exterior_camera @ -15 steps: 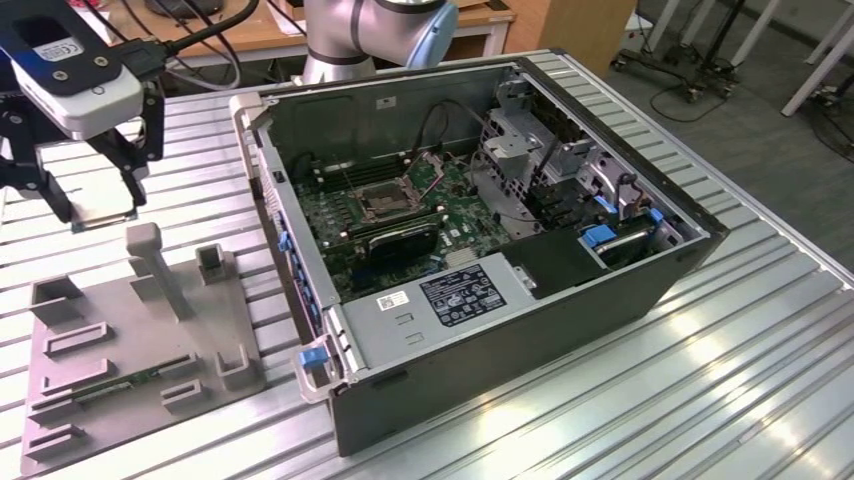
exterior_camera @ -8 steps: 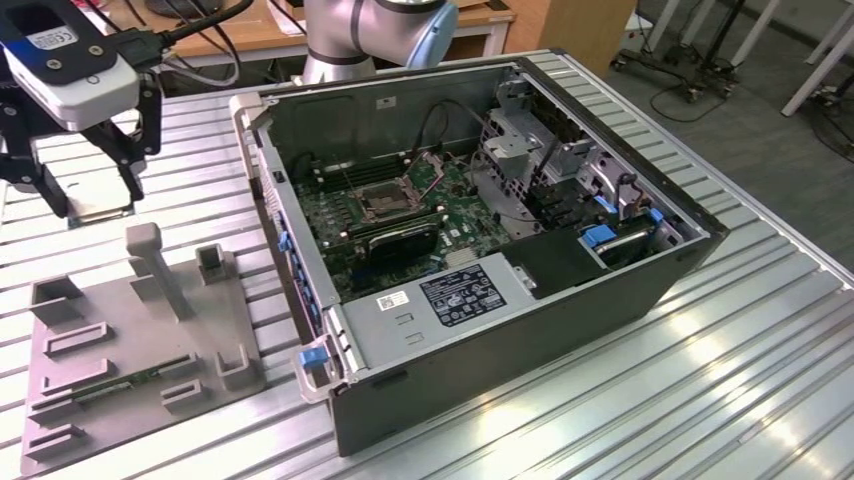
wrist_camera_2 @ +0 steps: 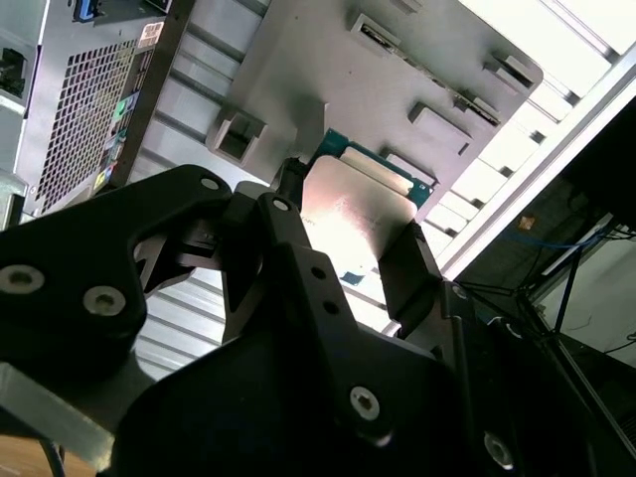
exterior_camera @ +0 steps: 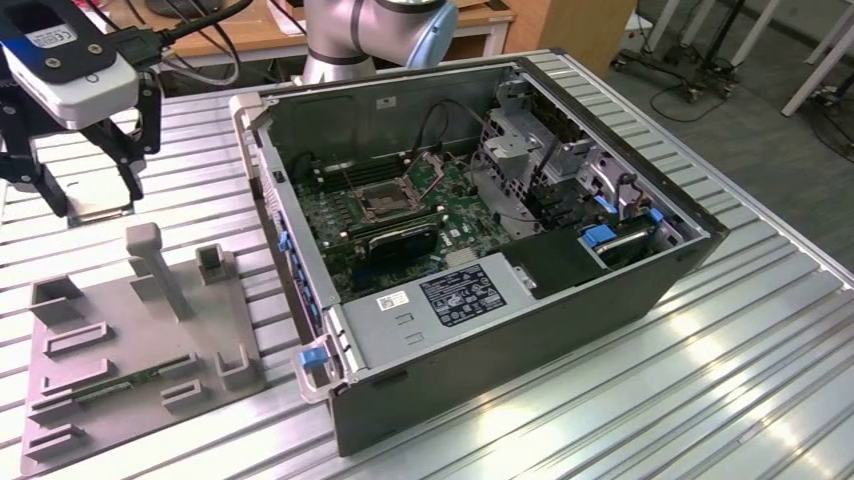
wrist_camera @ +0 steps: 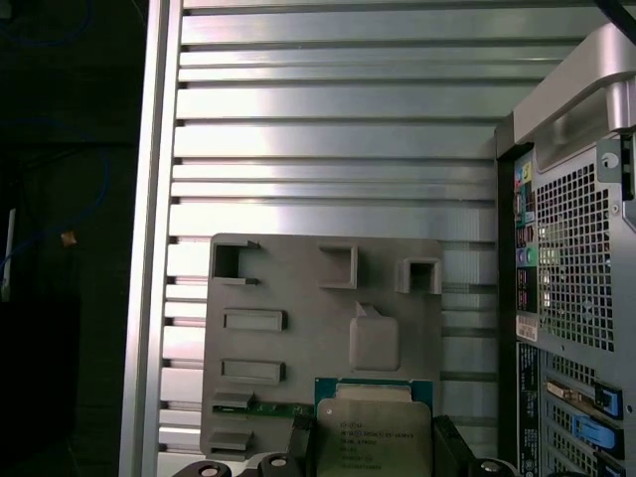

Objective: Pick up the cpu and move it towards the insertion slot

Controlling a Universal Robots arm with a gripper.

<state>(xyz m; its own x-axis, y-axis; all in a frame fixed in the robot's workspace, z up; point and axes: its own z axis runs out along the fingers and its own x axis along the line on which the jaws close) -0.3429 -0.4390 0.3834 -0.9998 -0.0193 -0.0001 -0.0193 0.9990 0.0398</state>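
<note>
The cpu [exterior_camera: 103, 212] is a thin silvery square with a green edge, and my gripper [exterior_camera: 95, 203] is shut on it above the slatted table, at the exterior view's left of the open computer case. Both wrist views show the cpu [wrist_camera_2: 353, 214] [wrist_camera: 376, 439] pinched between the black fingers [wrist_camera_2: 409, 266] [wrist_camera: 299, 441], hanging over the grey fixture plate [wrist_camera: 298, 288]. The insertion slot [exterior_camera: 378, 203] is a dark square socket with a metal frame on the green board inside the case, well to the exterior view's right of my gripper.
The open black computer case [exterior_camera: 534, 330] lies on its side with drive cages and cables inside. A grey fixture plate [exterior_camera: 134, 350] with raised blocks and a narrow green strip [exterior_camera: 127, 378] sits at the near left. The slatted metal table [exterior_camera: 747, 380] extends around both.
</note>
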